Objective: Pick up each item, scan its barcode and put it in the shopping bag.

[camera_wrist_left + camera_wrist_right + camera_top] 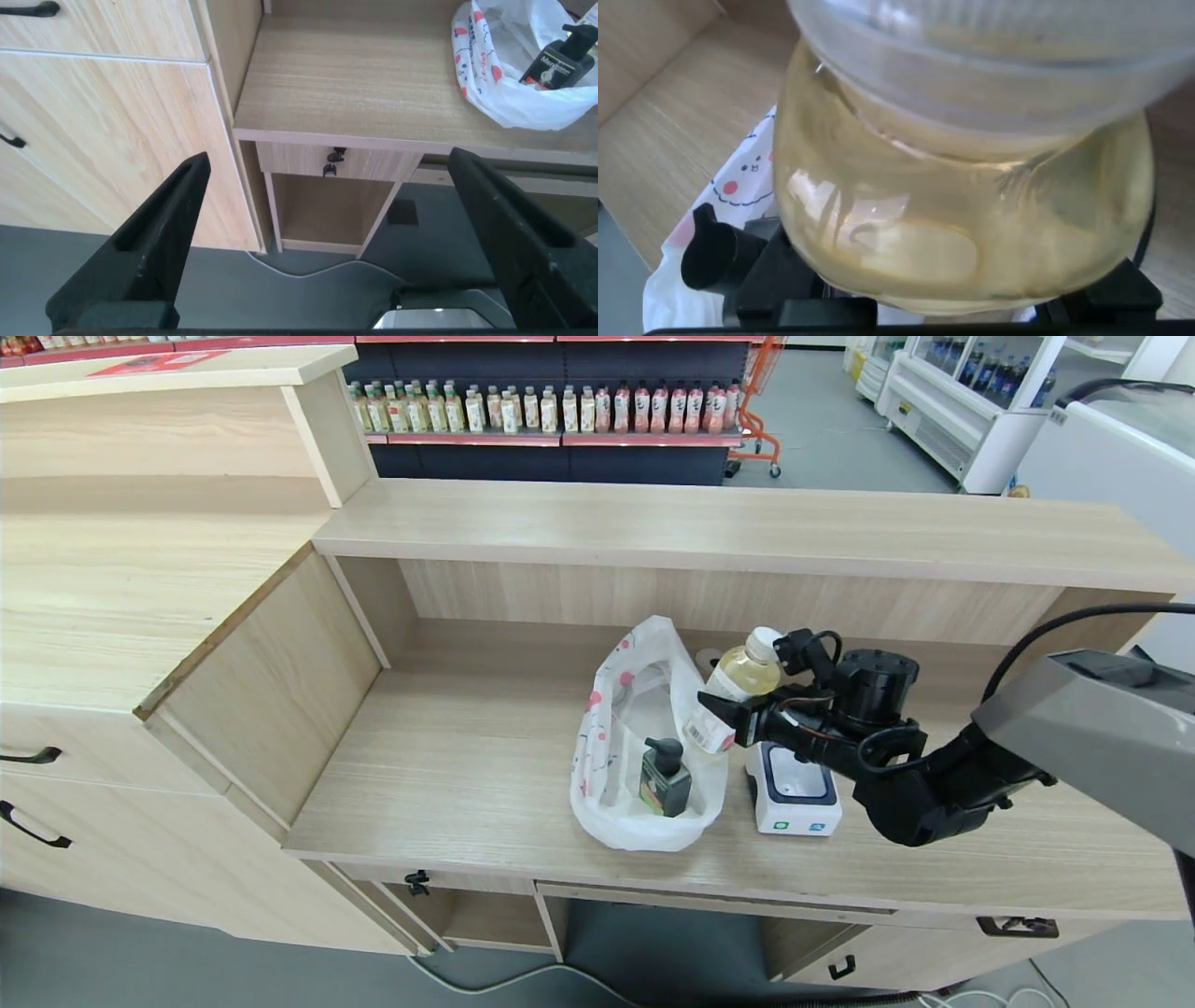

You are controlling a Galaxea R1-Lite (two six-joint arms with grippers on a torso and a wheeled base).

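Observation:
A clear bottle of yellowish drink (736, 686) with a white cap and white label hangs tilted above the counter, just right of the shopping bag's rim, with my right gripper (747, 714) shut on it. Close up, the bottle (962, 196) looms against the right wrist camera. Below it stands the white barcode scanner (794, 791). The white patterned shopping bag (611, 747) lies open on the counter and holds a dark green pump bottle (665, 778), also seen as the pump bottle (561, 58) inside the bag (505, 75). My left gripper (327, 243) hangs open higher than the counter top, out beyond the left part of its front edge.
The wooden counter (448, 775) has a raised back ledge (747, 532) and a tall side cabinet (140, 588) on the left. Drawers with black handles sit under the counter (332, 161). Store shelves with bottles stand behind.

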